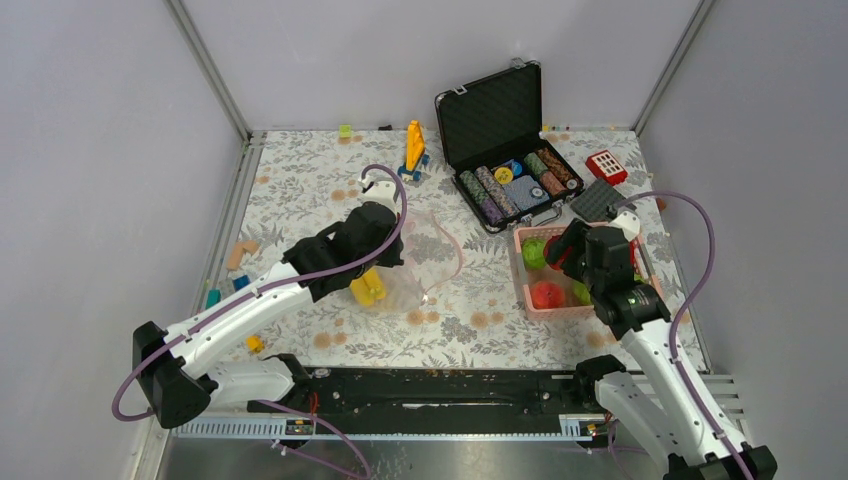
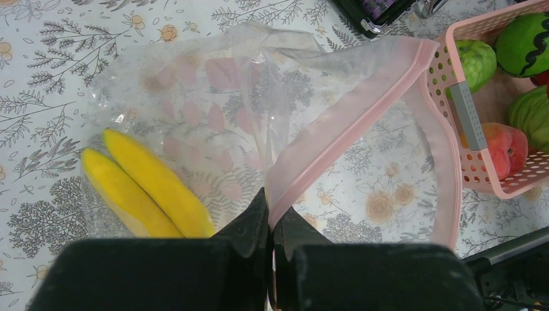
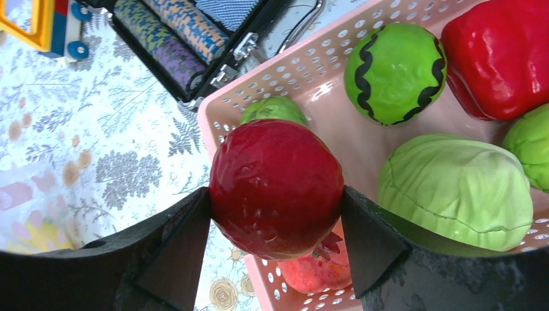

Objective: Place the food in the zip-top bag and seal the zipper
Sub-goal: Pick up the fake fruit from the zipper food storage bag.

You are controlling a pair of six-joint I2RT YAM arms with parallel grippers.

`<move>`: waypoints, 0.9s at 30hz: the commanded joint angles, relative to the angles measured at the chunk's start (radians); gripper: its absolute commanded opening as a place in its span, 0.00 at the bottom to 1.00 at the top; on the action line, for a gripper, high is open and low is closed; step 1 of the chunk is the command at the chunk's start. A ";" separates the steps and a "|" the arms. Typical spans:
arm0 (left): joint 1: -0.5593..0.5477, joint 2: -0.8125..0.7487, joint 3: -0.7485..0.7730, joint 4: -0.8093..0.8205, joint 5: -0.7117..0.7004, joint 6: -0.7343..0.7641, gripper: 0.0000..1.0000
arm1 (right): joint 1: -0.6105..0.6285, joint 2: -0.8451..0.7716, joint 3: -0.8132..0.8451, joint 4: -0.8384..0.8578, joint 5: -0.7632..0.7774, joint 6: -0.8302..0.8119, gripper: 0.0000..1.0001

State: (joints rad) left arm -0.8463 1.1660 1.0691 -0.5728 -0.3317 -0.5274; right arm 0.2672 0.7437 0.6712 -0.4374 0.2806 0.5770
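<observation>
Left gripper [image 2: 270,210]: fingers pinched shut on the pink zipper [image 2: 349,123] at the mouth of the zip-top bag [image 2: 213,110], holding that edge up off the table [image 1: 300,190]. Bag: clear plastic, crumpled, lying on the flowered table cover left of the pink basket [image 2: 453,84] and near it; the mouth gapes open in a loop toward the basket. Bananas [image 2: 145,184]: two, yellow, side by side, seen through the clear plastic at the end away from the mouth. Right gripper [image 3: 276,194]: fingers spread wide around a round dark-red fruit [image 3: 276,162], one pad on each side of it, held over the basket's edge on the bag side. In the basket: a green ball with wavy black stripes [image 3: 396,72], a red pepper [image 3: 502,55] just beside it, a pale-green cabbage [image 3: 453,188] nearer the camera, a small green piece [image 3: 275,109] partly hidden behind the held fruit, and a peach-coloured piece [image 3: 314,272] below it. Behind the basket: an open black case [image 1: 500,130], lid upright, with rows of poker chips [image 1: 515,185] in it. Far edge of the table: a yellow toy [image 1: 414,145], standing apart from the bag.
</observation>
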 commanded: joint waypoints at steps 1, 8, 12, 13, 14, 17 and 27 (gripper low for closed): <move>0.005 -0.017 -0.004 0.057 0.022 0.008 0.00 | -0.005 -0.044 0.033 0.000 -0.079 -0.032 0.44; 0.004 -0.010 -0.004 0.060 0.030 0.006 0.00 | -0.004 -0.053 0.082 0.041 -0.285 -0.070 0.44; 0.004 -0.006 -0.003 0.062 0.032 0.005 0.00 | -0.004 -0.038 0.092 0.126 -0.469 -0.072 0.44; 0.004 -0.006 -0.003 0.063 0.033 0.005 0.00 | -0.003 -0.030 0.093 0.148 -0.509 -0.064 0.44; 0.004 -0.005 -0.004 0.064 0.034 0.005 0.00 | -0.003 -0.021 0.094 0.173 -0.554 -0.053 0.44; 0.005 -0.001 -0.001 0.065 0.038 0.005 0.00 | 0.003 0.011 0.089 0.270 -0.706 -0.020 0.44; 0.004 0.000 -0.002 0.067 0.048 0.006 0.00 | 0.254 0.141 0.169 0.443 -0.717 -0.055 0.43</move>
State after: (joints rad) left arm -0.8455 1.1660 1.0691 -0.5632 -0.3050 -0.5278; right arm 0.4763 0.8509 0.7666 -0.1551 -0.3771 0.5358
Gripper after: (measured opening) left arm 0.008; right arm 0.748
